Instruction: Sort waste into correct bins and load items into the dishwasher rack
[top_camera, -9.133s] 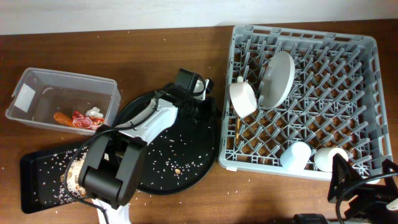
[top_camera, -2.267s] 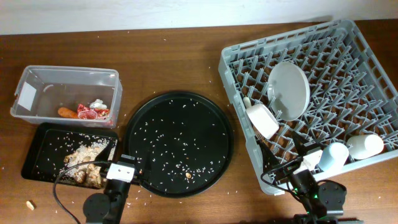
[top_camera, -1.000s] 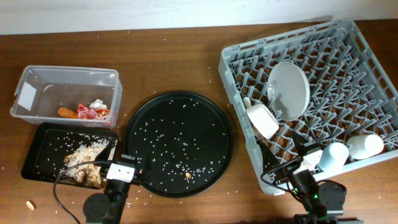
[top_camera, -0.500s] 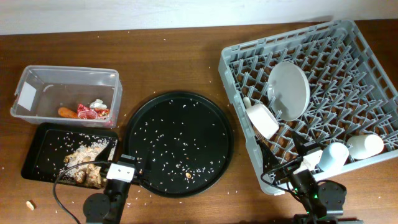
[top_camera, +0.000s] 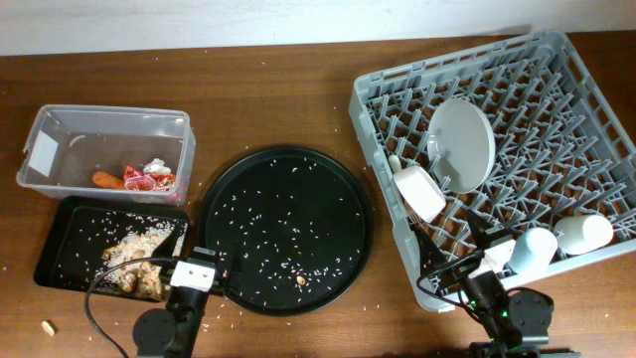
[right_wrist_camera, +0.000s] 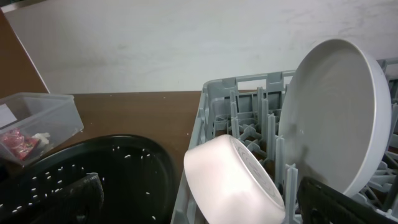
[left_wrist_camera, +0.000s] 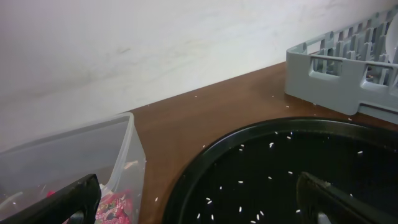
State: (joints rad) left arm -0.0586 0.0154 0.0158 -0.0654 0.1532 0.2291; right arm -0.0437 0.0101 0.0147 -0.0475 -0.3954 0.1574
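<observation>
The grey dishwasher rack point(top_camera: 517, 109) sits askew at the right, holding a pale plate point(top_camera: 462, 144), a white bowl point(top_camera: 419, 192) and two cups point(top_camera: 537, 247) on their sides. The clear tub point(top_camera: 60, 139) holds an orange stick point(top_camera: 107, 180), a red wrapper point(top_camera: 149, 182) and crumpled white paper point(top_camera: 157, 166). Brown scraps with rice point(top_camera: 134, 261) lie in the shallow black tray point(top_camera: 70, 229). My left gripper point(left_wrist_camera: 199, 205) is open and empty over the round tray's near rim. My right gripper point(right_wrist_camera: 205, 208) is open, low before the bowl point(right_wrist_camera: 236, 180) and plate point(right_wrist_camera: 339, 118).
A large round black tray point(top_camera: 286, 229) speckled with rice lies in the middle. Both arms are folded at the front edge, left arm point(top_camera: 184, 298) and right arm point(top_camera: 497, 303). One brown crumb point(top_camera: 47, 326) lies on the wood at the front left.
Nothing has moved in the last two seconds. Compared with nine seconds ago, the left arm has drawn back off the trays and the rack has been turned askew.
</observation>
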